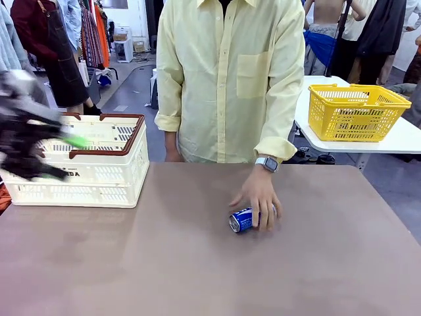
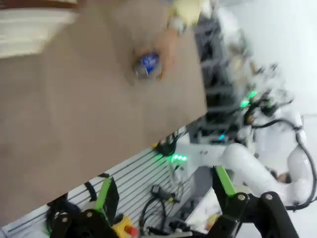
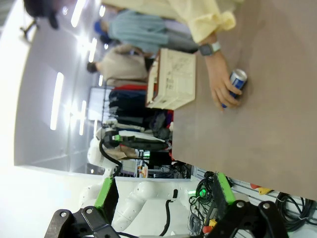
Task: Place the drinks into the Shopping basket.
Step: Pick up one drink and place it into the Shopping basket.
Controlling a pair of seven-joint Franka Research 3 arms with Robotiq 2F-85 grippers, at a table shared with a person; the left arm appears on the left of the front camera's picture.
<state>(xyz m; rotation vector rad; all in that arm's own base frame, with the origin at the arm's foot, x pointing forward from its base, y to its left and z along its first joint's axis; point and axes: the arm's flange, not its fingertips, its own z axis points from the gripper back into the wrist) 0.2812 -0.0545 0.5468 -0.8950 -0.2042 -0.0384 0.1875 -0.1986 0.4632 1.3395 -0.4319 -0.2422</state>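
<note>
Far left on the desk [image 1: 197,276], the Shopping basket's [image 1: 99,179] inside is partly hidden behind the blurred left gripper [image 2: 165,187], its fingers apart. The blue can [image 1: 241,220] lies mid-desk under a person's hand [image 1: 261,197]. The right gripper [image 3: 163,188] is likewise spread.

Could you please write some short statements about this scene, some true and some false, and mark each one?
1. The blue can lies on its side on the brown table. True.
2. The person's hand rests on that can. True.
3. The can is inside the Shopping basket. False: it lies on the table, apart from the basket.
4. The left gripper holds a can. False: it is open and empty.
5. The yellow basket stands on the brown table. False: it stands on a white table farther back.
</note>
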